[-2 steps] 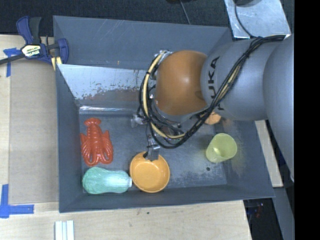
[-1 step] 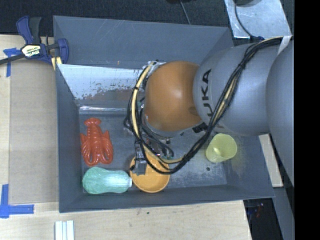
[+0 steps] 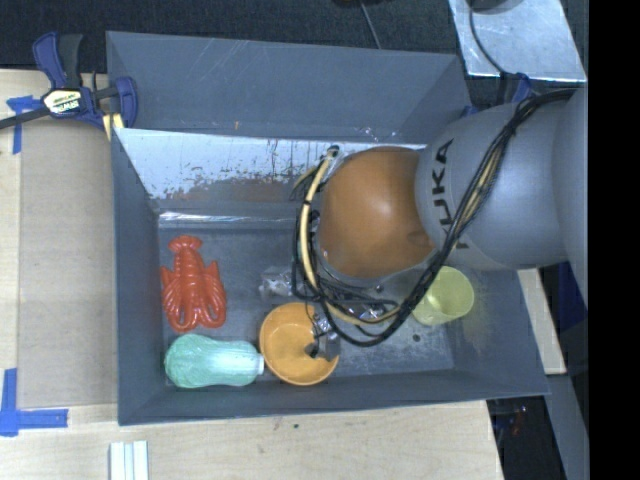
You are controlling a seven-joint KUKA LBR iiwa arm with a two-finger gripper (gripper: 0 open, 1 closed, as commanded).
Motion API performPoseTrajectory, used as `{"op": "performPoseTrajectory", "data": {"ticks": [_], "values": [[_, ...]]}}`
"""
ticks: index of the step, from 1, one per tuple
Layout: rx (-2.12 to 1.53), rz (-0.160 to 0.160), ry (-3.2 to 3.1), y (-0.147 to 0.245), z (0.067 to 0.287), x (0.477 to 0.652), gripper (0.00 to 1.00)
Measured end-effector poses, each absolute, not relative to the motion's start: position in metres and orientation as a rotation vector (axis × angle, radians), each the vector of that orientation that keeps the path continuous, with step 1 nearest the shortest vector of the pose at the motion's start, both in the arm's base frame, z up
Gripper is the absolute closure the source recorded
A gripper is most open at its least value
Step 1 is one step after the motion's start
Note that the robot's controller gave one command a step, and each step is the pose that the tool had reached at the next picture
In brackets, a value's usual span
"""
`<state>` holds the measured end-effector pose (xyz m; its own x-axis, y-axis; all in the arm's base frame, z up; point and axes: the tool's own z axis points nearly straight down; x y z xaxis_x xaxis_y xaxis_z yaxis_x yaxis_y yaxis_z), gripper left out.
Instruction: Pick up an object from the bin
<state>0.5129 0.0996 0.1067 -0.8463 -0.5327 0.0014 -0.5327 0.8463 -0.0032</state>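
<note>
My gripper (image 3: 322, 336) pokes out from under the arm's wrist, low in the bin near the front wall. It sits right over the right rim of an orange round bowl (image 3: 293, 346) that lies at the bin's front middle. A small clear, greyish thing (image 3: 275, 286) lies just left of the wrist, behind the bowl. A pale yellow-green cup (image 3: 445, 296) lies to the right, partly hidden by the arm.
A mint-green rounded toy (image 3: 210, 362) lies at the front left, touching the bowl's left side. A red lobster toy (image 3: 192, 284) lies along the left side. The arm with its orange cover and cables fills the bin's right half.
</note>
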Motion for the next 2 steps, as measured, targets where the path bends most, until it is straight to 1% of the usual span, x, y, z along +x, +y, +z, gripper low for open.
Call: {"op": "performPoseTrajectory", "data": {"ticks": [1, 2], "values": [[0.459, -0.002, -3.125, 0.049, 0.07, 0.527, 0.0], [1.094, 0.002, -2.956, 0.095, 0.071, 0.523, 1.0]]}}
